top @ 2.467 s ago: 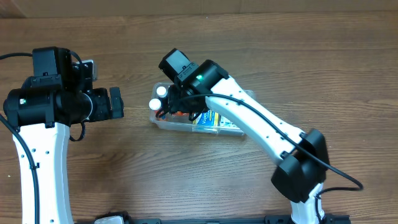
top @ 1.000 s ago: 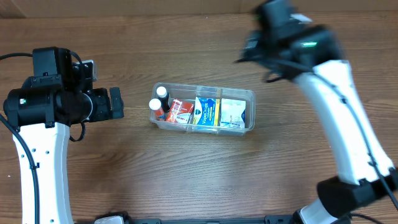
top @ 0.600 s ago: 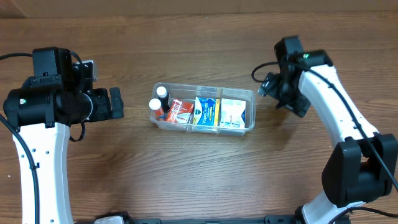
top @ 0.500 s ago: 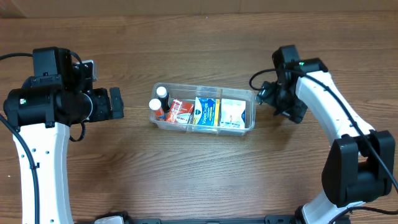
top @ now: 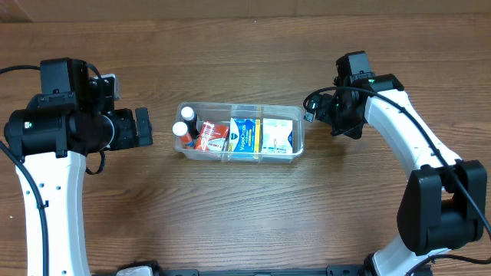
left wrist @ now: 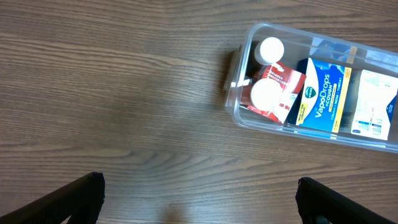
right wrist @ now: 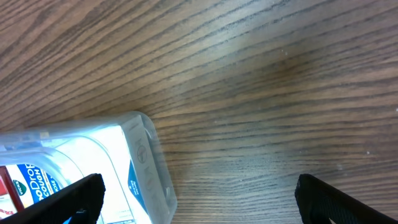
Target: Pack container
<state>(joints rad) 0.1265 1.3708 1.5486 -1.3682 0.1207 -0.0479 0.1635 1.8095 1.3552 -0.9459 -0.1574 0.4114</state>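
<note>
- The left gripper is seen at the left of the overhead view, held above the wooden table, with its fingers spread wide and nothing between them.
- In the left wrist view its dark fingertips are shown at the two bottom corners with bare wood between them. The container is seen ahead of them and off to the right, well apart from both.
- In the overhead view the container is laid lengthwise on the table near the middle, between the two grippers.
- Its left end is taken up by two white-capped bottles. A red box, a blue cough-drop box and a white box are packed side by side after them.
- The right gripper is found just beside the container's right end, by its far corner. Its fingers are opened wide and nothing is held.
- In the right wrist view a rounded corner of the container is seen at the lower left, close to one fingertip. Whether the two are in contact cannot be told.
</note>
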